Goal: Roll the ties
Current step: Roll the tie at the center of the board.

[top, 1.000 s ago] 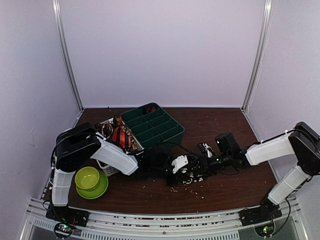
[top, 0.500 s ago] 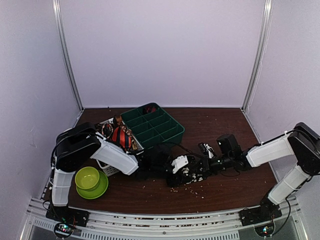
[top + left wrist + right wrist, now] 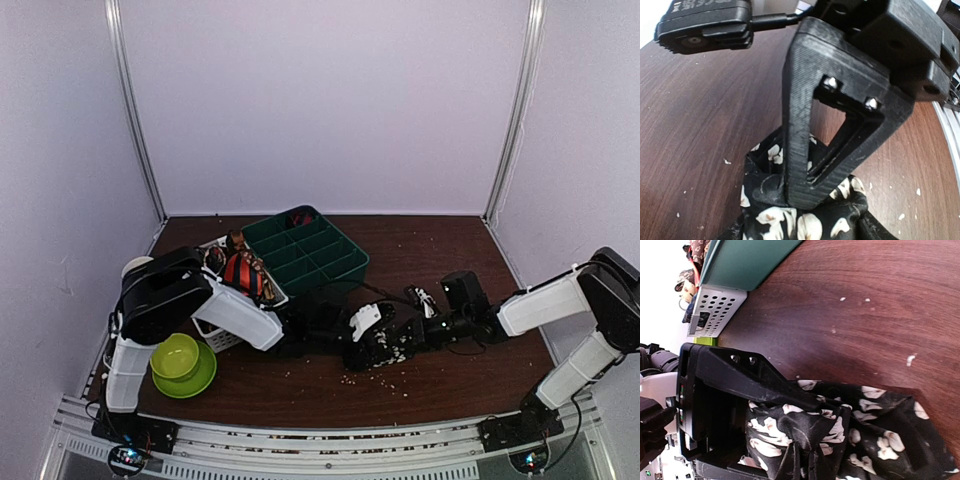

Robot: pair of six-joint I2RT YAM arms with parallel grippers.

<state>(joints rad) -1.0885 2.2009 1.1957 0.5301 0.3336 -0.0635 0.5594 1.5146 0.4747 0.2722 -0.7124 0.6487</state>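
Observation:
The black tie with cream flower spots (image 3: 385,350) lies bunched on the brown table between both arms. My left gripper (image 3: 352,335) comes in from the left, and in the left wrist view (image 3: 807,192) its jaws are part open at the top of the bunched tie (image 3: 790,222). My right gripper (image 3: 408,328) comes in from the right. In the right wrist view (image 3: 790,435) it is shut on a fold of the same tie (image 3: 875,430). A rolled red-and-black striped tie (image 3: 243,272) and a brown-gold one (image 3: 235,242) sit in the white basket (image 3: 222,338).
A green divided tray (image 3: 312,252) stands behind the grippers, with a dark red roll (image 3: 300,217) in its far compartment. A lime bowl on a plate (image 3: 178,358) sits at the near left. Light crumbs dot the table. The tray (image 3: 755,260) and basket (image 3: 715,310) also show in the right wrist view.
The right gripper has drawn slightly to the right and nearer. The tie bundle and left gripper have shifted a little right with it. The left gripper has opened wider and the right has closed.

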